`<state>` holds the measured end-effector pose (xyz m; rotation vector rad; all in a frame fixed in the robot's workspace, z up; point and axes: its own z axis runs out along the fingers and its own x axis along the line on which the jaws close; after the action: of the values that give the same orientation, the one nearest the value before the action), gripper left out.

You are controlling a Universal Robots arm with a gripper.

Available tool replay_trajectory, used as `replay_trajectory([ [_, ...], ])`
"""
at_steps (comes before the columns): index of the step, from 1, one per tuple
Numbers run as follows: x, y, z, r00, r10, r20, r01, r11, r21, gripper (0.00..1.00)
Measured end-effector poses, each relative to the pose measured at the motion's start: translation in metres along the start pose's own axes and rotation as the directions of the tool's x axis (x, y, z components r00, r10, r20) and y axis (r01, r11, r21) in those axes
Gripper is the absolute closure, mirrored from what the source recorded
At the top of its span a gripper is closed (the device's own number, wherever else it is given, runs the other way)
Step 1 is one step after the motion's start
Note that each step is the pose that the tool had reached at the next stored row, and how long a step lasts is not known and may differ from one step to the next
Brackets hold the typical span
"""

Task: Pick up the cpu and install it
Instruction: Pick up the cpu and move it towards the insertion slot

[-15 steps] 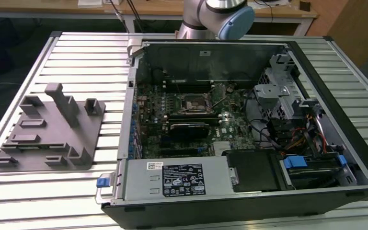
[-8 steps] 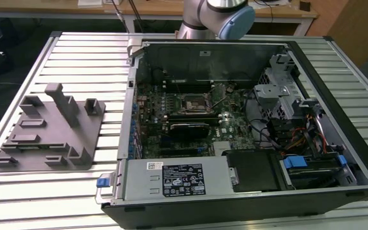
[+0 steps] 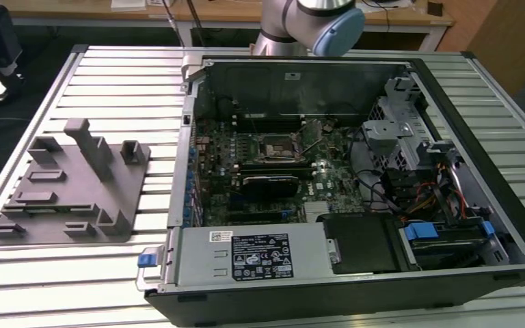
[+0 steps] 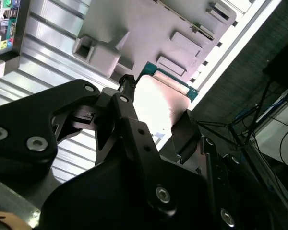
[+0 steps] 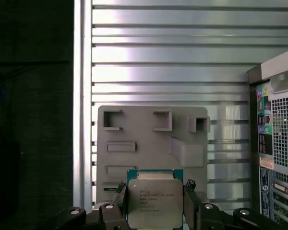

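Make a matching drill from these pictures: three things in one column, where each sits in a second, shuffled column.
Things:
1. cpu
2. socket
3. fixture

Places:
A. flat on the table, beside the case
B. held in the gripper
C. inside the case

Pairs: 1-B, 2-C, 3-A.

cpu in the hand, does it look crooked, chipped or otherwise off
Nothing stands out. The flat square cpu with the silver metal top sits straight between the hand's black fingers in the first wrist view, its edges parallel to them, with no visible dent or bend. The grey plastic fixture plate behind it looks intact too.
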<state>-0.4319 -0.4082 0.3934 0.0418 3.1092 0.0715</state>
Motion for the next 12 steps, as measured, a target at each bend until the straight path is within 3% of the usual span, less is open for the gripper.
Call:
replay_trajectory([
  [12, -0.0336, 0.001, 0.0011, 1.0, 0.0, 0.0, 0.0, 1.0, 0.0, 0.45],
])
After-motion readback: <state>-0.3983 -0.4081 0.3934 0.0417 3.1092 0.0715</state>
